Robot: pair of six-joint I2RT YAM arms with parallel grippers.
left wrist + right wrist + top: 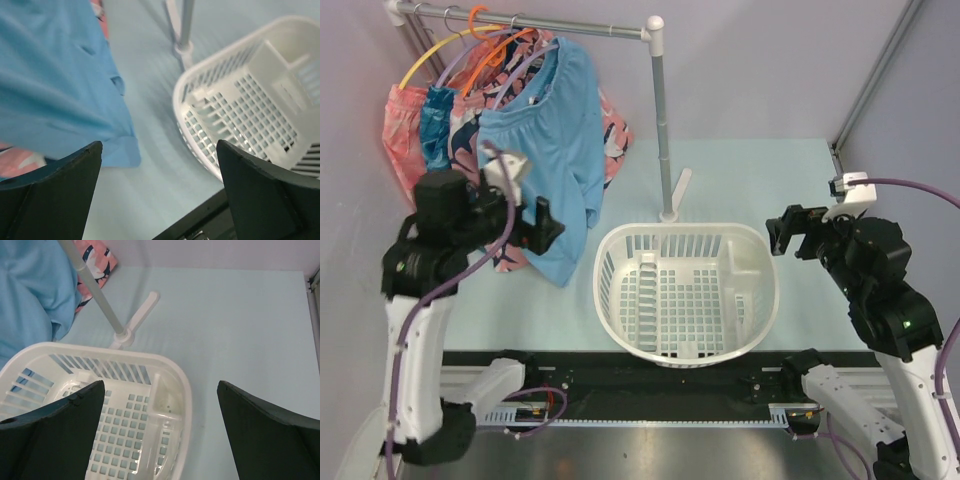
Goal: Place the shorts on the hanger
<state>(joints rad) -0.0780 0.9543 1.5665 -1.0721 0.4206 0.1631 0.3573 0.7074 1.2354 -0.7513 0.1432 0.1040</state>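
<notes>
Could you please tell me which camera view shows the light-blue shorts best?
The top external view: the shorts hang there almost in full below the rail. The left wrist view shows only their lower part; the right wrist view, only a corner.

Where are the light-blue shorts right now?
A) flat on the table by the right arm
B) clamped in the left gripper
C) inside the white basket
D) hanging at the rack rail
D: the light-blue shorts hang down from the rack rail, while the white basket holds nothing and the left gripper is open and empty beside them.
</notes>
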